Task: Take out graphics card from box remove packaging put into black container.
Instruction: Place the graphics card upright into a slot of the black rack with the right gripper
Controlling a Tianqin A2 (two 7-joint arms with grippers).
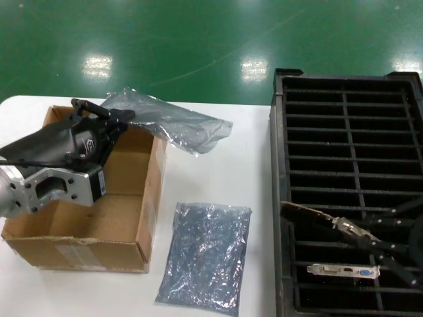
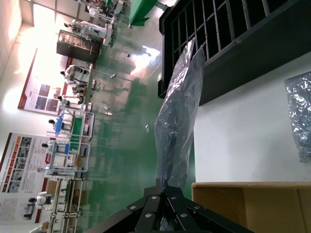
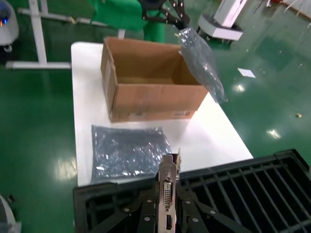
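My left gripper hovers over the far rim of the brown box. It is shut on one end of an empty translucent packaging bag that trails out past the box. My right gripper is over the black container, shut on a graphics card by its silver bracket; the card is held tilted above the slots. A second graphics card with a blue port lies in a near slot.
A second crinkly bag lies flat on the white table between box and container. What shows of the box's inside is bare cardboard. Green floor lies beyond the table's far edge.
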